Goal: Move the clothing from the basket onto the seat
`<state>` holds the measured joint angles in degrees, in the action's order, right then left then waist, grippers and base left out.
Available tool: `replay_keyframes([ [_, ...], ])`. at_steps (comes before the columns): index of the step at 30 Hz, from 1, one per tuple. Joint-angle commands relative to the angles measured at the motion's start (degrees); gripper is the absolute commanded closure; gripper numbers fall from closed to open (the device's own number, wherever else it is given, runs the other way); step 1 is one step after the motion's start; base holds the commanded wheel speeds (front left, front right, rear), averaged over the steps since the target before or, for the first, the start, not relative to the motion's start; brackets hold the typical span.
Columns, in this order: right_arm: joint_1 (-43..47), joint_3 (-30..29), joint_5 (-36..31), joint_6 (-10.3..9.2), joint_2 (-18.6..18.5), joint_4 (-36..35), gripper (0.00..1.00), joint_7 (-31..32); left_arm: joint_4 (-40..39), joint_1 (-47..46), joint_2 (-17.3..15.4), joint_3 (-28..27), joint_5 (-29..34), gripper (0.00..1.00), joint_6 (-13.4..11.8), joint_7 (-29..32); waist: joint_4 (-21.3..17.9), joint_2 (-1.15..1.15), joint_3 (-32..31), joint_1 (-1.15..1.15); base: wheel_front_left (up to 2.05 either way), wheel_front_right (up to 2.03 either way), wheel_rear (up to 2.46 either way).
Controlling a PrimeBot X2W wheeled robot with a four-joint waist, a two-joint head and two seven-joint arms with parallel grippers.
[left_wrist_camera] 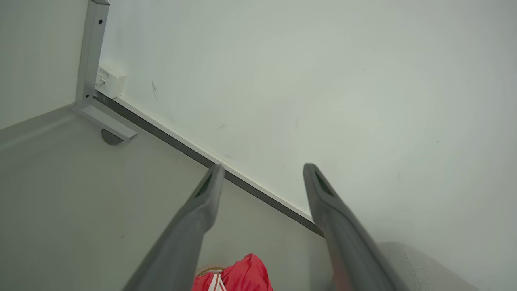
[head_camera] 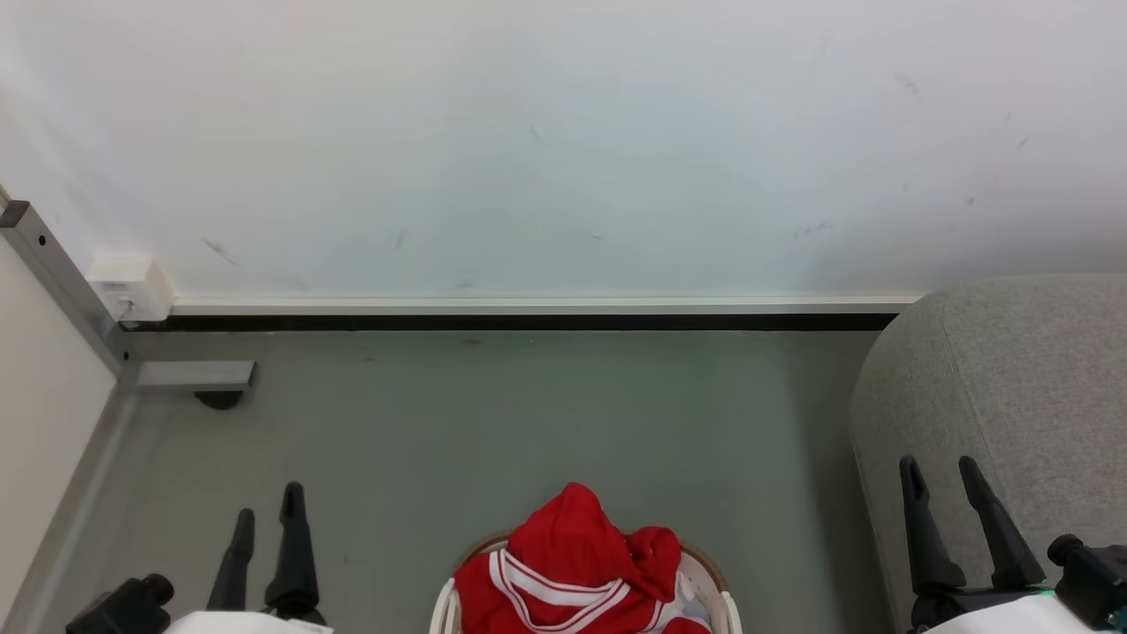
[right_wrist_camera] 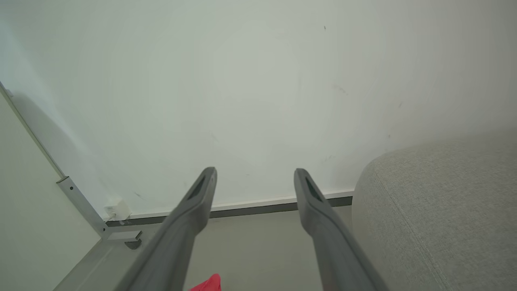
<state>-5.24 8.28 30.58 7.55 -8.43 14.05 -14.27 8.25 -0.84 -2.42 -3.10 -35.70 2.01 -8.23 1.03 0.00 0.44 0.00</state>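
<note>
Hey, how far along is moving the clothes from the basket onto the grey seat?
Nothing looks done: the clothing is heaped in the basket, and the visible part of the seat carries no garment. Nothing is in hand: the left gripper and right gripper are both open, holding nothing. Left to do: move every garment.

We see the clothing (head_camera: 572, 563) heaped in the basket (head_camera: 726, 612) on the floor (head_camera: 493, 423) before us, the seat (head_camera: 1012, 379) to its right, the wall (head_camera: 563, 141) behind both.
</note>
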Motion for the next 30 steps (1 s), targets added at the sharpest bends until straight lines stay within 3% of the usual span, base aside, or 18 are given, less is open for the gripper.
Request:
replay_keyframes([
  [1,-1.17,-0.53,-1.73,-0.07,0.10,-0.16,0.00,-0.45,-0.72,-0.01,-0.50,-0.10,1.40,0.00,0.23,-0.41,0.01,0.00,0.01,0.00,0.00,0.00,0.00],
  [30,-0.83,-3.70,-20.92,-0.09,3.35,1.49,0.00,-0.65,-0.24,1.32,-0.61,1.32,15.84,0.00,1.31,-4.25,-0.03,0.00,0.20,0.00,0.00,0.00,0.00],
])
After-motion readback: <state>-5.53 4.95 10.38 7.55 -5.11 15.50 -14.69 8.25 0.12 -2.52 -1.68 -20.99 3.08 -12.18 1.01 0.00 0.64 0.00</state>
